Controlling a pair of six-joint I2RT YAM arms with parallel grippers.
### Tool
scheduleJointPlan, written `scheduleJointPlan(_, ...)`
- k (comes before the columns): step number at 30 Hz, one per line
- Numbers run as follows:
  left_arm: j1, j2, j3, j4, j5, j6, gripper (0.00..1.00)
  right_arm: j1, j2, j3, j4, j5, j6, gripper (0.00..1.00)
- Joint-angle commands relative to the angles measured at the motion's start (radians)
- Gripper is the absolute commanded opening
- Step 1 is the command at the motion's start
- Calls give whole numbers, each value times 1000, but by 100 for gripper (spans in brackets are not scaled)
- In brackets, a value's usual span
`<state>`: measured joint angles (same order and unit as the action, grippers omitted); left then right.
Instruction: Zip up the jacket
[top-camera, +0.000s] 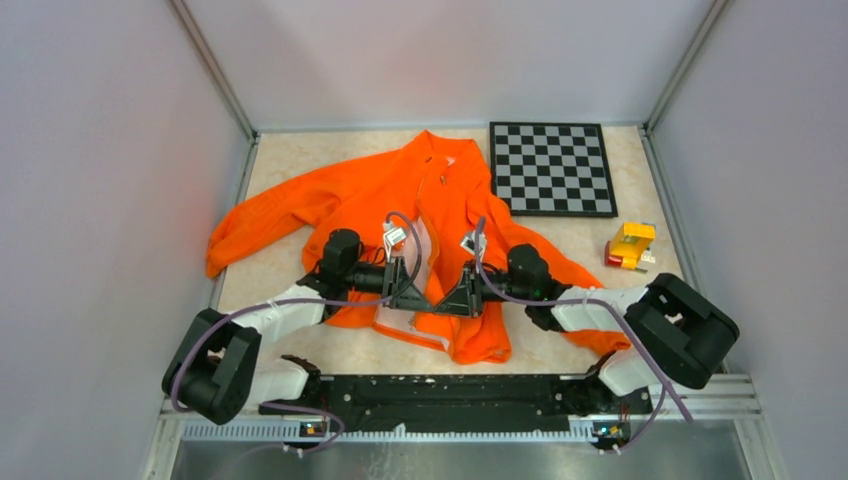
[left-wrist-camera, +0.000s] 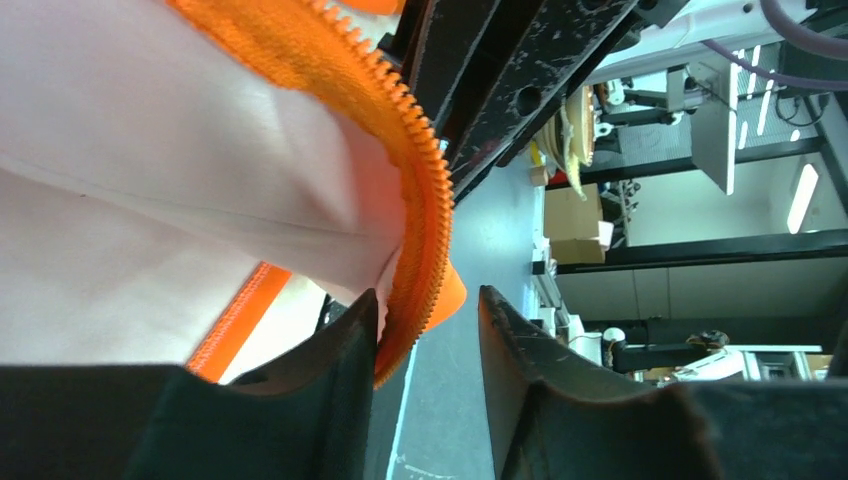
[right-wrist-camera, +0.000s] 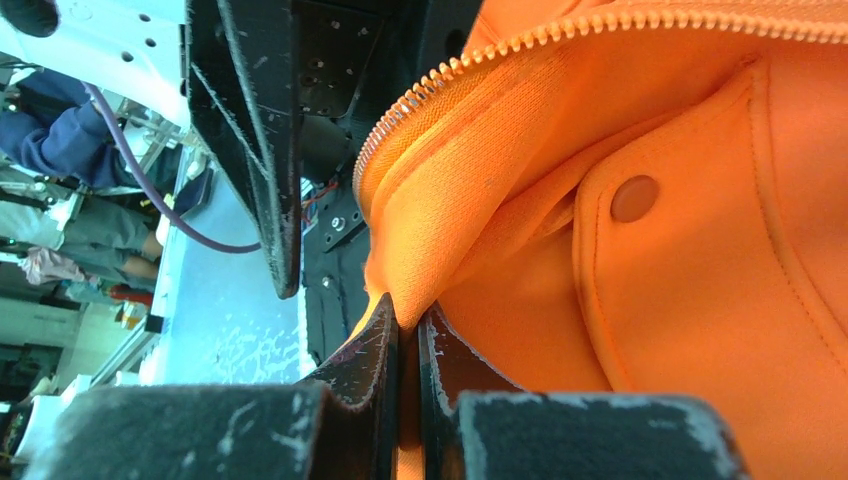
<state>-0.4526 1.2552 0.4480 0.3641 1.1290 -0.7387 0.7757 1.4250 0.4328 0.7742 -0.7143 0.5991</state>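
Rumpled orange jacket (top-camera: 350, 200), front unzipped

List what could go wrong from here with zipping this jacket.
1. The left claw stands open, and the zipper teeth lie against one finger only; the edge may slip out as it closes.
2. The right claw pinches just a thin fold of the jacket; a pull may free it.
3. In the top view both claws sit nearly tip to tip, so they might collide.
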Motion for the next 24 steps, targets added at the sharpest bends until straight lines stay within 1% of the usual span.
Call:
scheduleJointPlan(1,-4,14,-9,100,42,-12,39,-7,-27,48,-24,24,-57,1)
scheduleJointPlan(3,-4,28,-4,107,44,-19,30,-9,-40,52,-66,50,-70,3)
scheduleJointPlan(5,-6,40,-2,120,43,-33,19,-8,-61,61,-123,79,-82,9)
scheduleJointPlan(8,-8,50,7,142,39,-58,6,-4,-113,100,-283,170,-90,25)
scheduleJointPlan(10,-9,51,17,138,26,-61,0,11,-154,128,-417,273,-89,34)
scheduleJointPlan(12,-9,51,26,134,8,-69,0,33,-186,166,-570,400,-77,40)
scheduleJointPlan(14,-10,52,33,131,-17,-88,0,59,-206,199,-680,489,-62,45)
scheduleJointPlan(15,-10,51,36,130,-28,-98,0,80,-219,206,-714,523,-53,55)
scheduleJointPlan(16,-9,47,37,127,-40,-107,0,108,-230,212,-739,560,-45,57)
scheduleJointPlan(21,-9,31,50,93,-79,-114,0,232,-268,245,-799,697,-18,57)
scheduleJointPlan(24,-10,21,60,63,-86,-110,0,306,-291,257,-807,846,-78,55)
